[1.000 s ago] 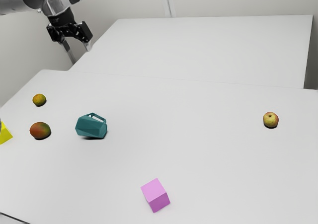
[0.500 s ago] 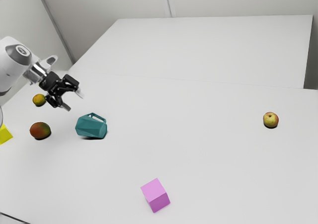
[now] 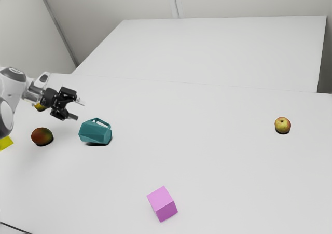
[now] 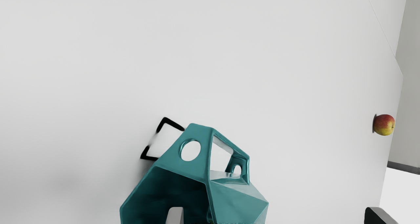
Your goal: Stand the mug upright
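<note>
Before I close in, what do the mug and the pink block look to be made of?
The mug looks like hard, glossy plastic or glazed ceramic: the wrist view shows bright glints along its handle openings, but I can't tell which. The block could be matte plastic or painted wood, with flat, even colour and no visible grain.

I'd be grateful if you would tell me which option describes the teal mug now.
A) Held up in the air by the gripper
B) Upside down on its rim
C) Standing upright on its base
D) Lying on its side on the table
D, since the mug rests lengthwise on the table, with its dark opening facing sideways toward the gripper, not up.
</note>
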{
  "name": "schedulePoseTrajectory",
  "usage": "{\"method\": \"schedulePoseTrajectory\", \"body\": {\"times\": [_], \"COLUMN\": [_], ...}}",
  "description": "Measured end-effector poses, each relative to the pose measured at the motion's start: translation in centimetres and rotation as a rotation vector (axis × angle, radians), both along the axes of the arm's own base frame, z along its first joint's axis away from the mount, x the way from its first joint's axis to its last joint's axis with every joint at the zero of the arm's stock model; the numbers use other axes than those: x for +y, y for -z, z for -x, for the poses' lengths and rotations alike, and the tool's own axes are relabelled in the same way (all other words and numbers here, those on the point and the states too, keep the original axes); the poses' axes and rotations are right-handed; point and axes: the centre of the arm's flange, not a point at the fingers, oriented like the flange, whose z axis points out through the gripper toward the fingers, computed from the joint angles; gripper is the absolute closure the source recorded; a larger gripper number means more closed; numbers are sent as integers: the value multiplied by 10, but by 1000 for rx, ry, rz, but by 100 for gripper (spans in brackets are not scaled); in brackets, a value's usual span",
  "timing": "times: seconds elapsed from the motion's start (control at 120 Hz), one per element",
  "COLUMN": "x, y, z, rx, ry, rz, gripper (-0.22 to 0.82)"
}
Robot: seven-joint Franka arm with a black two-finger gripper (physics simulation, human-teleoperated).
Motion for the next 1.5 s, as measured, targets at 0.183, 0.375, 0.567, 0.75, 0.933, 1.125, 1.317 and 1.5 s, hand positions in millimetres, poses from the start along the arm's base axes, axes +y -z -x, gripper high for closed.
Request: {"method": "schedulePoseTrajectory", "body": {"times": [0.183, 0.375, 0.567, 0.75, 0.933, 1.125, 1.317, 1.5], "x": [-12, -29, -45, -49, -48, -48, -60, -122], "y": [33, 45, 45, 47, 43, 27, -24, -155], "z": [25, 31, 25, 27, 26, 24, 8, -51], "rx": [-28, -96, -189, -237, -271, -307, -373, -365], "ry": [83, 145, 161, 157, 167, 184, 266, 653], "rz": [89, 143, 183, 185, 171, 148, 74, -349], "gripper": [0, 0, 6, 51, 69, 75, 78, 78]}}
